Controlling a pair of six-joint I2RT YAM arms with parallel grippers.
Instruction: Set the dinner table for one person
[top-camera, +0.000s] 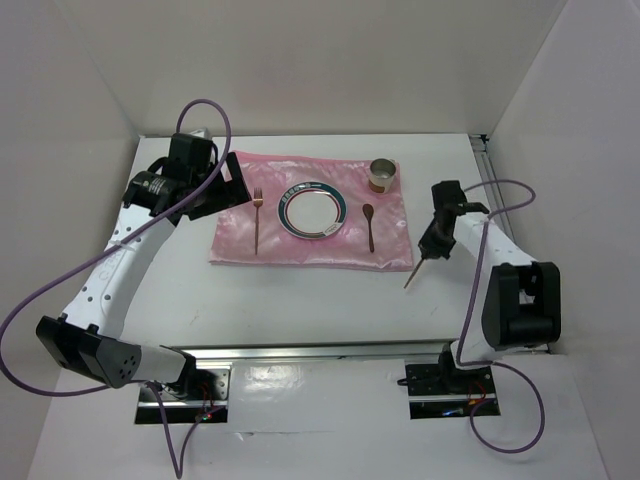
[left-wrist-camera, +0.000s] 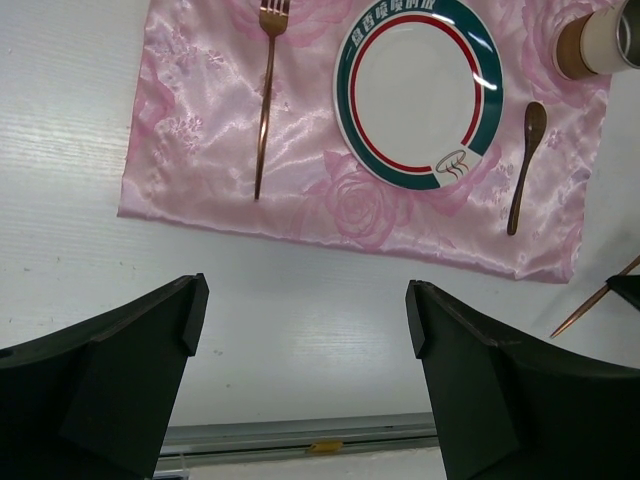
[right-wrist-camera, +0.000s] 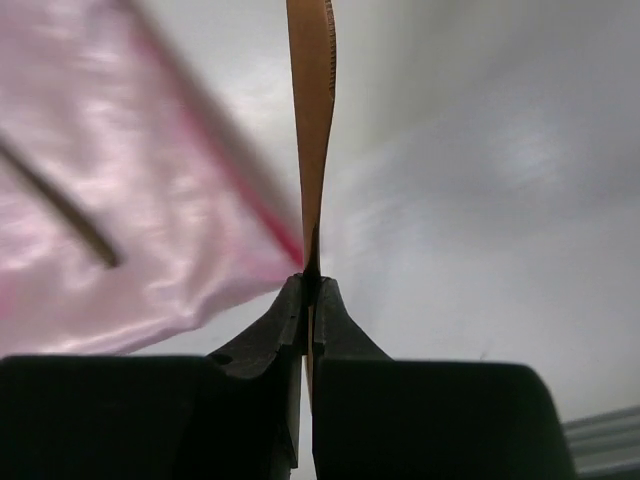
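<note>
Plainly the setting is nearly whole: on the shiny pink cloth (top-camera: 300, 250) a copper fork (top-camera: 257, 215) lies left of the ringed plate (top-camera: 314, 210), a spoon (top-camera: 369, 225) lies right of it, and a cup (top-camera: 383, 175) stands at the far right corner, each in its dinner place. The right claw (top-camera: 428, 247) is clamped on a slim copper utensil (top-camera: 413, 275), probably the knife. It grips it around the middle, and one end slants down toward the worktop (top-camera: 300, 300) just off the cloth's right edge, near the spoon, where I judge it belongs. The left claw (left-wrist-camera: 302, 305) hangs above the cloth's left side, fingers apart and holding nothing, out of the way. The worktop is white and plain and carries everything, with a metal rail (top-camera: 320, 350) along its near edge and white walls (top-camera: 330, 60) closing it in.
</note>
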